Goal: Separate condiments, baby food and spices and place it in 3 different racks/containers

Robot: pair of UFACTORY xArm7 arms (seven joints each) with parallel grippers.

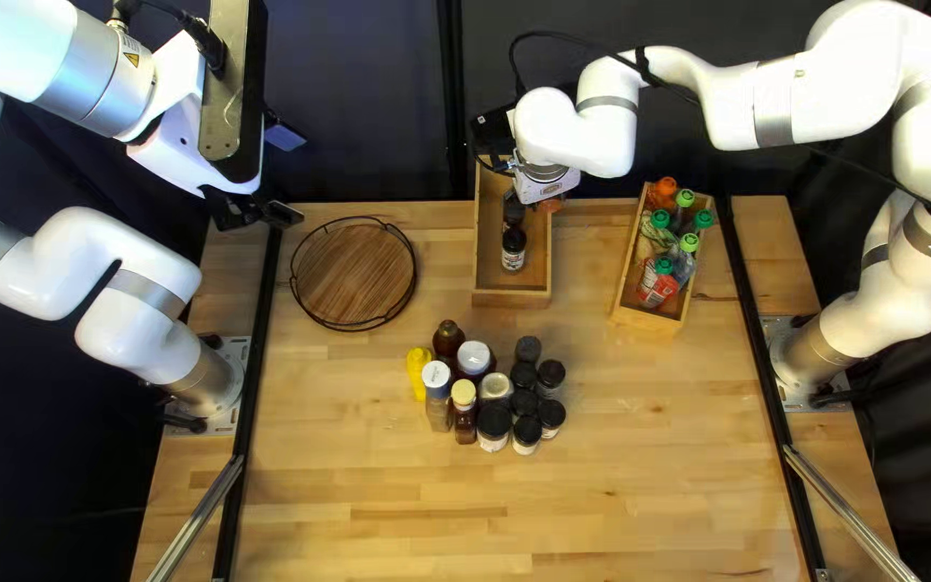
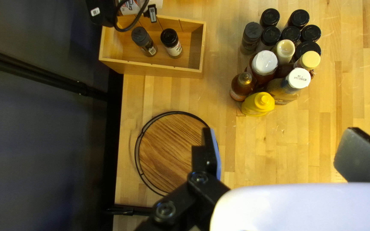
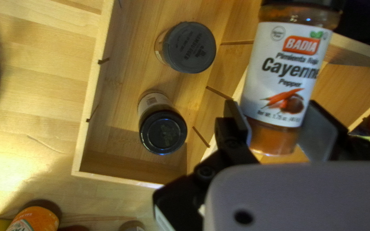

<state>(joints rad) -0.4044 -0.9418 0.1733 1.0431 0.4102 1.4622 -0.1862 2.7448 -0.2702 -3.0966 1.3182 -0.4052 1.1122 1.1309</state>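
Holding a clear, white-labelled spice jar [image 3: 283,72] at the light-wood box [image 1: 512,298] with two dark-capped jars [image 3: 163,130], the right end effector [image 3: 275,111] seems early with spices; bright-capped plastic pouches [image 1: 661,285] are boxed, yellow and brown bottles [image 2: 258,105] and black-lidded jars [image 2: 311,33] remain outside, and the left end effector [image 2: 281,143] is wide.

A dark curtain [image 1: 369,108] hangs behind the wooden table [image 1: 379,517]. Black rails [image 1: 254,366] run down its left and right sides, silver rods [image 1: 196,520] slanting outward from them.

The right wrist view cuts off the spice jar [image 3: 285,77] at its lid [image 3: 300,3] (only partly).
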